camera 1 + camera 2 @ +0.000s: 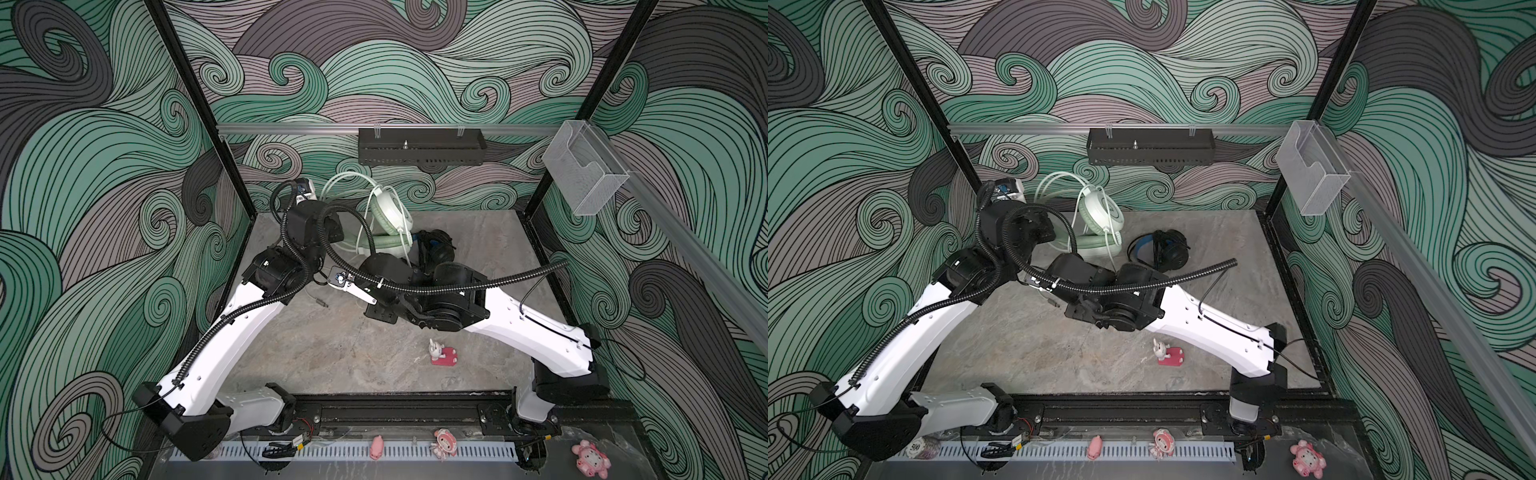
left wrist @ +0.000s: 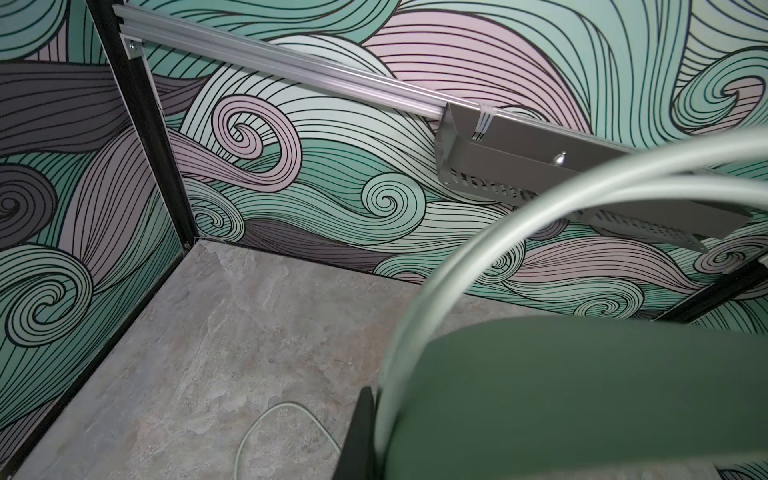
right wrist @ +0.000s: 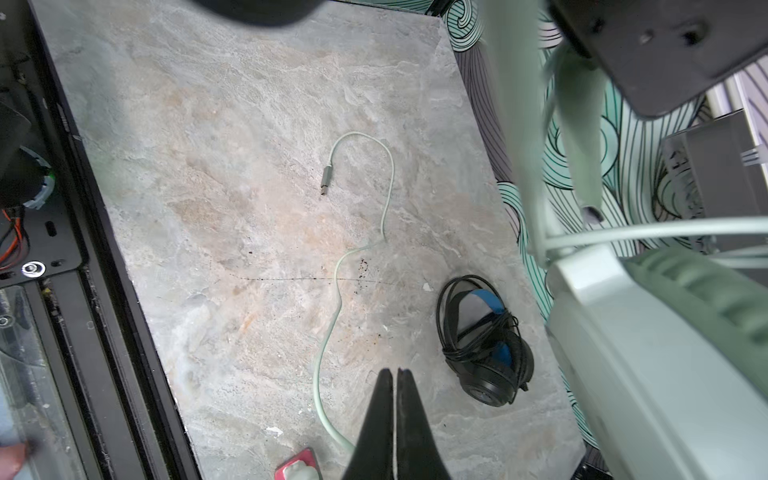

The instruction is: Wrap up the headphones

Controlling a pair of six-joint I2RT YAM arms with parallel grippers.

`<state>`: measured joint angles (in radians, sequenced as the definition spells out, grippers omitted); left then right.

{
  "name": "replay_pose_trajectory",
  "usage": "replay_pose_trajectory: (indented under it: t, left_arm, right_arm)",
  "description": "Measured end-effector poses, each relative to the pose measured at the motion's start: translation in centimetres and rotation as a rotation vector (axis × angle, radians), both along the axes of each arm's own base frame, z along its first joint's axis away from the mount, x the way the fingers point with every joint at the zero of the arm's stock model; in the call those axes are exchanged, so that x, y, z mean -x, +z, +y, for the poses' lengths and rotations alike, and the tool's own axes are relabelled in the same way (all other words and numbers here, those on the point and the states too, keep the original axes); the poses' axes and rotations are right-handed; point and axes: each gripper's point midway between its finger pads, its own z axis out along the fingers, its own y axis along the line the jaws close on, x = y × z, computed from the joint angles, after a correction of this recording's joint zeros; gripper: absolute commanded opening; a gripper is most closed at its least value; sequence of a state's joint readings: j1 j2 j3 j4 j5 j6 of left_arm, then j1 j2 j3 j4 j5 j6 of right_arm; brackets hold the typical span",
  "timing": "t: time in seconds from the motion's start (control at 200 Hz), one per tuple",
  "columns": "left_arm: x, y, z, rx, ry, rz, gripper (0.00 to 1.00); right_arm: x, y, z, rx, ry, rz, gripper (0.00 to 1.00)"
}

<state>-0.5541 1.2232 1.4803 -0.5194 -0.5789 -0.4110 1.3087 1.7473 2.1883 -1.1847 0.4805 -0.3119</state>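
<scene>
The pale mint-green headphones (image 1: 388, 212) (image 1: 1100, 212) hang tilted above the table near the back wall, their whitish cable looping up over them. My left gripper (image 1: 337, 233) (image 2: 376, 399) is shut on their green headband (image 2: 561, 395); only one finger (image 2: 362, 432) shows. The cable (image 3: 332, 299) runs from its plug (image 3: 325, 183) (image 1: 321, 302) on the table up to my right gripper (image 3: 395, 372), which is shut, and vanishes behind its fingers. The black headphones (image 1: 436, 245) (image 3: 486, 345) lie on the table with their cable wound round them.
A red-and-white rabbit toy (image 1: 440, 353) (image 3: 297, 467) stands on the table in front of the right arm. A black tray (image 1: 419, 151) hangs on the back rail and a clear box (image 1: 582, 170) on the right rail. Pink toys (image 1: 442, 446) sit on the front ledge.
</scene>
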Motion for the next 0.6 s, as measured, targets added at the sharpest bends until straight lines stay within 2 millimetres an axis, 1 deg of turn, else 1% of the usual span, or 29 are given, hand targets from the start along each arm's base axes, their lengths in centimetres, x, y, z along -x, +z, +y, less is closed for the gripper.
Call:
replay_pose_trajectory:
  t: [0.055,0.12,0.18,0.245,0.285,0.33,0.41,0.6]
  left_arm:
    - [0.3,0.3,0.0,-0.010,-0.008,-0.014,0.00]
    - [0.4,0.4,0.0,-0.022,-0.004,-0.035,0.00]
    - [0.3,-0.5,0.2,-0.058,0.006,-0.021,0.00]
    - [0.3,-2.2,0.4,-0.108,0.012,0.019,0.00]
    - [0.4,-3.0,0.4,-0.127,0.009,0.038,0.00]
    - [0.5,-3.2,0.2,-0.133,-0.001,0.040,0.00]
    - [0.9,-2.6,0.1,-0.141,-0.012,0.023,0.00]
    - [2.2,-1.2,1.3,-0.177,0.002,-0.016,0.00]
  right_arm:
    - [-0.1,0.8,-0.2,0.002,0.004,-0.025,0.00]
    - [0.6,2.7,0.6,-0.053,0.042,-0.054,0.00]
    - [1.7,4.6,1.0,-0.112,0.075,-0.074,0.01]
    - [2.5,5.6,0.7,-0.143,0.094,-0.079,0.01]
    - [2.6,6.0,0.4,-0.153,0.094,-0.081,0.01]
    - [2.6,6.3,0.0,-0.162,0.090,-0.080,0.01]
    - [2.3,6.3,-0.7,-0.162,0.074,-0.078,0.00]
    - [2.3,6.3,-1.0,-0.163,0.067,-0.075,0.02]
